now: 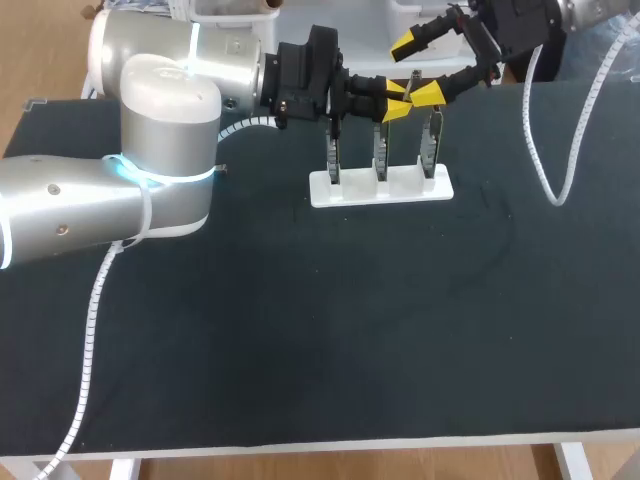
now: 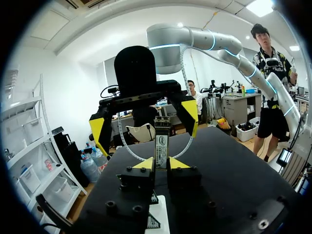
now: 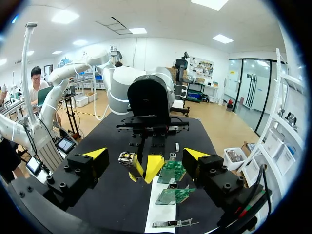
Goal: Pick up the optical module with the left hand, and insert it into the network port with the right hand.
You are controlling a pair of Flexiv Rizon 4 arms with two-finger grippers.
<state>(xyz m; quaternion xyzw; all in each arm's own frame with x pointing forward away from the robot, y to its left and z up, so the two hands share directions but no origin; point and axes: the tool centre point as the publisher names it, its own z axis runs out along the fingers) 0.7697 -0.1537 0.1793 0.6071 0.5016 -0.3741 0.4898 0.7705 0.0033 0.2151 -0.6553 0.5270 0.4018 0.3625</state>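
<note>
Optical module [image 2: 161,139] upright in left gripper [image 2: 161,164]

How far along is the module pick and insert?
Done: the optical module is off the table, clamped in the left gripper. In hand: the handover. The right gripper is open, with a finger on either side of the module, not gripping it. Left: right gripper closes, left lets go, then insertion into a port on the circuit boards standing in the white holder.
</note>
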